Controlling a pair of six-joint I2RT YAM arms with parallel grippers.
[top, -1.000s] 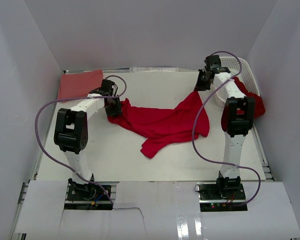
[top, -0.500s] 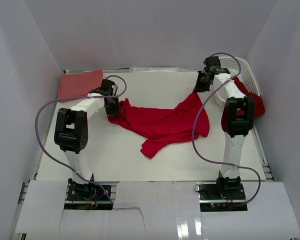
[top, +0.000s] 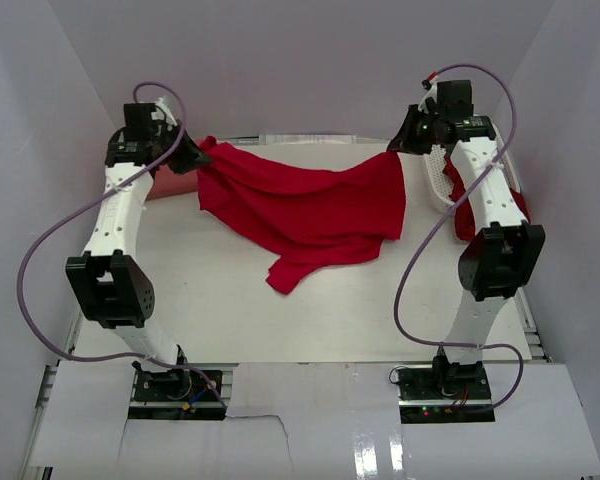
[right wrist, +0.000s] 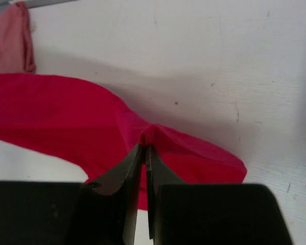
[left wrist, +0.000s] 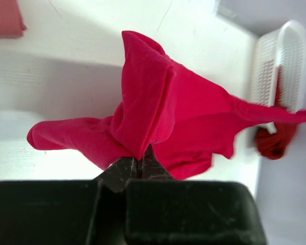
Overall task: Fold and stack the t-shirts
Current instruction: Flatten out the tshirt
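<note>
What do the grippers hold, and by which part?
One crimson red cloth t-shirt: the left gripper pinches a bunched fold at one end, the right gripper the opposite end.

A white plastic lattice basket [left wrist: 285, 51] sits at the far right corner of the white table [top: 230, 310], near its right edge. It seems upright, though little of it shows. Plain pale walls [top: 300, 60] enclose the table's far and side edges.
</note>
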